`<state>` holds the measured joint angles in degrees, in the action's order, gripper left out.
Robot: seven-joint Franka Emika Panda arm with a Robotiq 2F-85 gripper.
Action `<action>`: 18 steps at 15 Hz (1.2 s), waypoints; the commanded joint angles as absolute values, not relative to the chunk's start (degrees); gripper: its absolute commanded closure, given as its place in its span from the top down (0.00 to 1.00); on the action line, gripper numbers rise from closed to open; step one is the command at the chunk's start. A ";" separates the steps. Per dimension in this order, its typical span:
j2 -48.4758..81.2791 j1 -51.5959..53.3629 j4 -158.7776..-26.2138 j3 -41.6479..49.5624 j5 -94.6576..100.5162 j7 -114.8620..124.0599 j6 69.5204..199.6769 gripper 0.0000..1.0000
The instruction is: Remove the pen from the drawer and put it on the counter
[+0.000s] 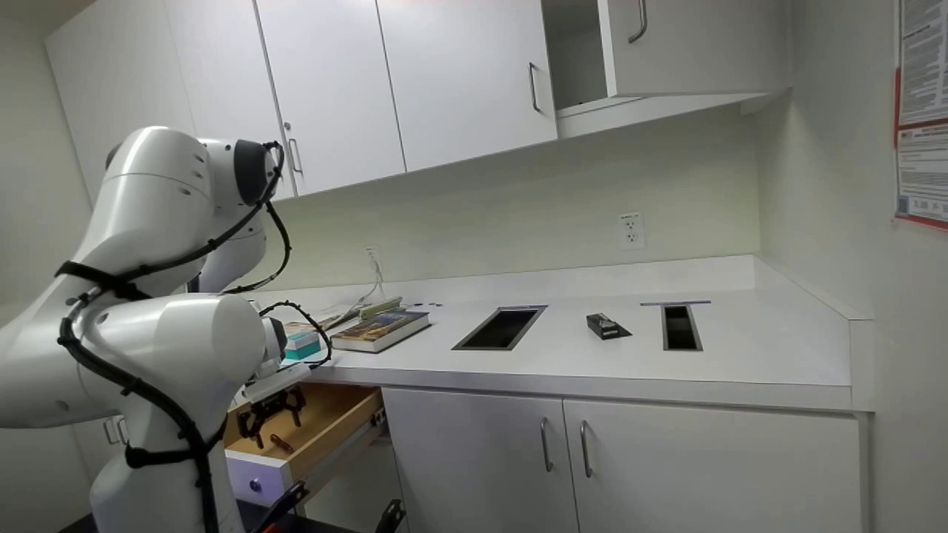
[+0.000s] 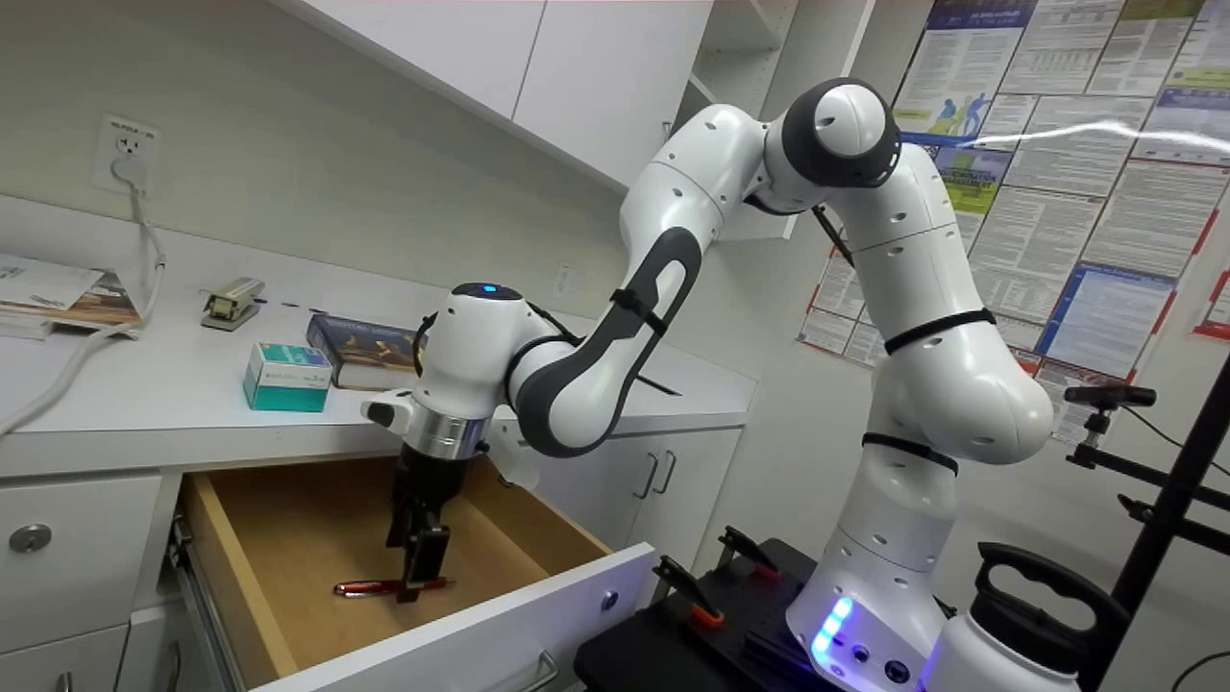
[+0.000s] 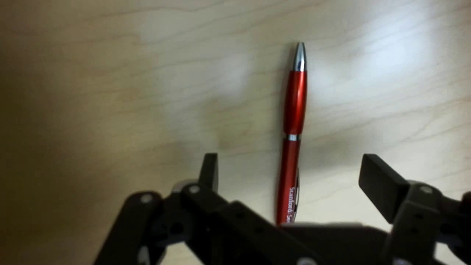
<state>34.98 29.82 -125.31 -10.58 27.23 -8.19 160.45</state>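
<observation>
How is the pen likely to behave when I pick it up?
The pen is probably stiff and light, given its slim, straight shape. Its glossy surface looks smooth, so it might slip if pinched off-centre. It may also roll if nudged sideways, being rounded, though the clip along its side could stop it.

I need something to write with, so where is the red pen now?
In the wrist view, the red pen lies on the floor of the drawer, right of centre, showing between the open jaws.

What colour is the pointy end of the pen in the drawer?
The pen tip is shiny silver. It shows best in the wrist view.
</observation>
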 commanded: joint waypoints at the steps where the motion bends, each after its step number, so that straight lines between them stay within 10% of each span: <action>1: 37.08 31.07 -123.11 -9.57 28.15 -7.54 161.76 0.68; 10: 38.48 31.20 -121.04 -9.84 27.79 -8.05 161.43 0.00; 18: 30.86 31.87 -124.55 -12.98 26.64 -8.47 156.71 0.04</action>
